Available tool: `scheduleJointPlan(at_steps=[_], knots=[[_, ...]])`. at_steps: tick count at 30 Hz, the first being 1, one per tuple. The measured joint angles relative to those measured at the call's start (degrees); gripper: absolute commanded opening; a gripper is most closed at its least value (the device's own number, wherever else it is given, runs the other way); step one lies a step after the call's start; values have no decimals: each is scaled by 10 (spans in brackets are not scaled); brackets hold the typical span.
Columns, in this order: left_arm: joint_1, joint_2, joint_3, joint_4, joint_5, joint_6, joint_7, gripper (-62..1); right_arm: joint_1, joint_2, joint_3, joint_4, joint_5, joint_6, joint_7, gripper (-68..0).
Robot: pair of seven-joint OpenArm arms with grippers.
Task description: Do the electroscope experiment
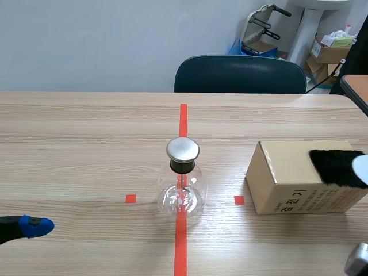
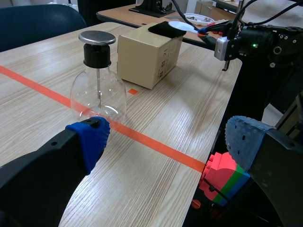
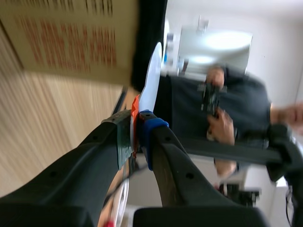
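On the middle of the table (image 1: 86, 144), astride the long red tape line (image 1: 180, 247), stands the electroscope (image 1: 183, 184), a clear glass flask with a black neck and a round metal cap. Right of it sits a cardboard box (image 1: 299, 190) with black fur (image 1: 333, 167) on top. The right claw (image 3: 137, 127) is clamped on a white disc (image 3: 150, 80) at the fur's right end. At the near left, the left claw (image 2: 168, 142) gapes wide, holding nothing.
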Motion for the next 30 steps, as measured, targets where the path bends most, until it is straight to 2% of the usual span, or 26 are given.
scheduleJointPlan(at_steps=[2, 3, 8, 10, 12, 16, 18, 20, 24, 26, 28, 30], knots=[[0, 0, 0, 0, 0, 0, 0, -84, -1, 0, 0, 0, 0, 0, -8, -660], [0, 0, 0, 0, 0, 0, 0, -84, -1, 0, 0, 0, 0, 0, 7, -660], [0, 0, 0, 0, 0, 0, 0, -83, -1, 0, 0, 0, -2, -1, 177, -660], [0, 0, 0, 0, 0, 0, 0, -84, -1, -2, 0, 0, -2, -1, 205, -660], [0, 0, 0, 0, 0, 0, 0, -84, -1, -7, 0, 0, -2, -2, 192, -660], [0, 0, 0, 0, 0, 0, 0, -84, -10, -18, 0, 0, 5, -2, 78, -660], [0, 0, 0, 0, 0, 0, 0, -84, -14, -17, 0, 0, 7, -2, 52, -660], [0, 0, 0, 0, 0, 0, 0, -84, -15, -17, 0, 0, 9, -2, 64, -660], [0, 0, 0, 0, 0, 0, 0, -84, -14, -15, 0, 0, 7, -2, 204, -660], [0, 0, 0, 0, 0, 0, 0, -83, -14, -15, 0, 0, 6, -2, 247, -660], [0, 0, 0, 0, 0, 0, 0, -84, -14, -16, 0, 0, 6, -2, 239, -660], [0, 0, 0, 0, 0, 0, 0, -84, -14, -16, 0, 0, 2, -2, 176, -660]])
